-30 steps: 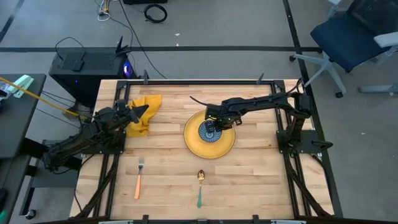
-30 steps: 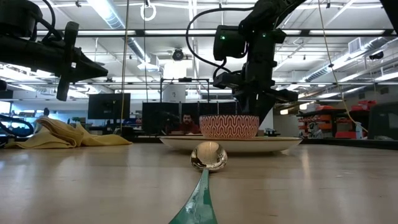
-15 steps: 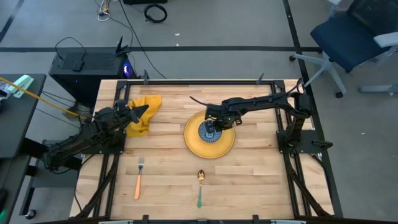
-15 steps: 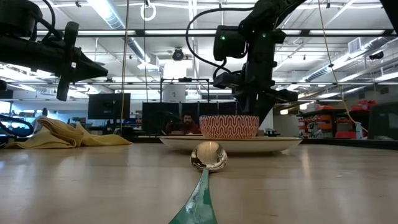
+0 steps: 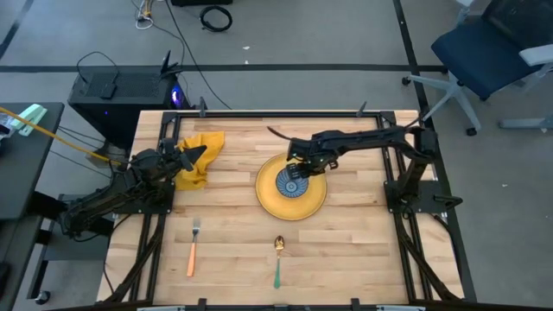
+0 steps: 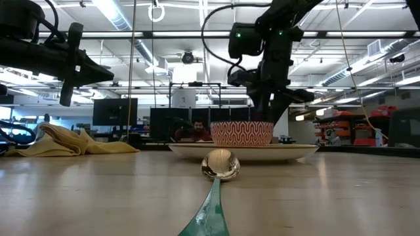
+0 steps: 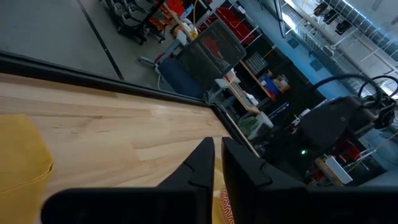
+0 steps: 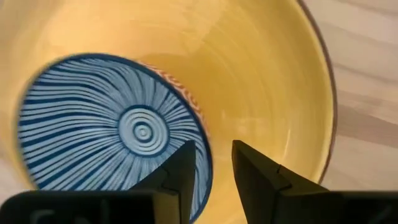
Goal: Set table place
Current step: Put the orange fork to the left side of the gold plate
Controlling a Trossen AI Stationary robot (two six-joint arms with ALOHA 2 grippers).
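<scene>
A bowl [image 5: 287,183], blue-striped inside and red-patterned outside [image 6: 241,133], stands on a yellow plate [image 5: 311,203] in the middle of the wooden table [image 5: 233,225]. My right gripper [image 8: 214,163] is open at the bowl's far right rim, pointing down, one finger over the inside and one outside. My left gripper [image 7: 218,163] is shut and empty, hanging in the air [image 6: 98,71] beside a crumpled yellow napkin [image 5: 201,154] that lies at the far left. My right gripper stands with one finger [image 8: 180,171] over the bowl's inside and the other [image 8: 258,177] outside the rim [image 8: 200,127], coming from above. I cannot tell whether the fingers touch the rim. The bowl sits upright on the plate.
A fork with an orange handle [image 5: 193,247] lies near the front left. A spoon with a green handle [image 5: 278,261] lies in front of the plate, close in the low view [image 6: 219,165]. A person sits in the room behind the table [image 6: 194,130].
My right gripper has gone a little up and toward the table's far right, away from the bowl's middle. The bowl has stayed upright on the plate.
</scene>
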